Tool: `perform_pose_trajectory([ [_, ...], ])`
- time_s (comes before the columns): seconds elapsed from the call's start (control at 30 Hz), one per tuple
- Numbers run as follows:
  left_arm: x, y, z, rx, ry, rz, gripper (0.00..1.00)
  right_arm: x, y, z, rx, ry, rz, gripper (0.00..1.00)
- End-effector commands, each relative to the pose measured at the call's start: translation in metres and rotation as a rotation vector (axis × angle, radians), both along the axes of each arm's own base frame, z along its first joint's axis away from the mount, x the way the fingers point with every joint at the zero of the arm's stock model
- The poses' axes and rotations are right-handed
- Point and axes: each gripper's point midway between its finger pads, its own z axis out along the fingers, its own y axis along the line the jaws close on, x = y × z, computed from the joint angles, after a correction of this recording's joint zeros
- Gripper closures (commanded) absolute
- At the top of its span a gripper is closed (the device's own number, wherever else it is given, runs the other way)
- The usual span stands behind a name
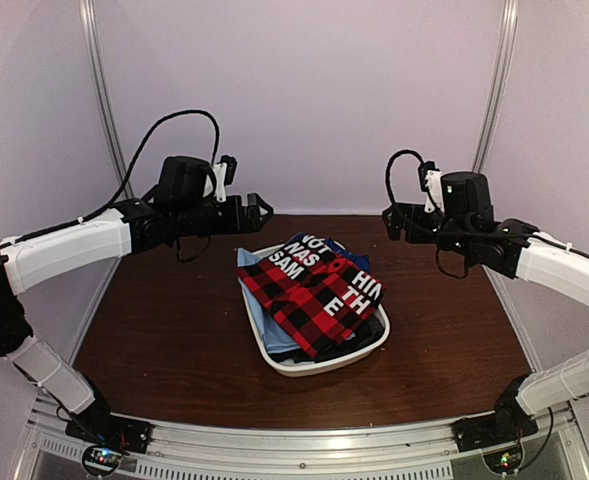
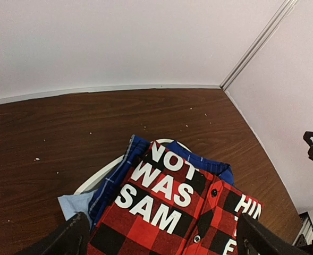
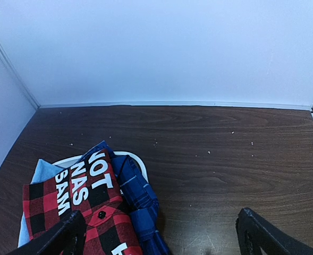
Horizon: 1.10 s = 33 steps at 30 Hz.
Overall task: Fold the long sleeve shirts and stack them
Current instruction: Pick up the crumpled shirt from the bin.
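1 red shirt (image 2: 167, 212) reads — "NOT WAS SAM".

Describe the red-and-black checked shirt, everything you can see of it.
The red-and-black checked shirt looks like soft woven fabric, in a large plaid with big white block letters: NOT, WAS, SAM on one panel, partial letters on the other. Dark buttons run along the front opening. It lies rumpled, not neatly folded, on top of the pile in the white basket at mid-table. It rests on a navy blue shirt; a light blue cloth shows beneath. Collar and sleeves cannot be made out.
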Motion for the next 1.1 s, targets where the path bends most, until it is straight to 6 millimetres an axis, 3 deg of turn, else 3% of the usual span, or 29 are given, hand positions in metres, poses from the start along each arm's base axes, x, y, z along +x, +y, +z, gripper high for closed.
perform_pose_trajectory([
  [0.0, 0.008, 0.002, 0.017, -0.014, -0.057, 0.019, 0.02, 0.002, 0.001, -0.001, -0.021, -0.006, -0.001, 0.0],
  [0.2, 0.008, 0.006, 0.012, 0.007, -0.035, 0.036, 0.02, 0.002, 0.022, -0.009, -0.026, 0.03, 0.078, 0.0],
  [0.43, 0.009, 0.018, -0.004, 0.038, 0.021, 0.072, 0.02, -0.002, 0.074, -0.024, -0.1, 0.074, 0.177, 0.0],
  [0.93, -0.009, 0.058, -0.043, 0.061, 0.129, 0.155, 0.02, -0.022, 0.185, -0.085, -0.257, 0.183, 0.365, 0.0],
  [1.07, -0.01, 0.062, -0.045, 0.058, 0.133, 0.164, 0.02, -0.031, 0.202, -0.107, -0.332, 0.212, 0.388, 0.0],
])
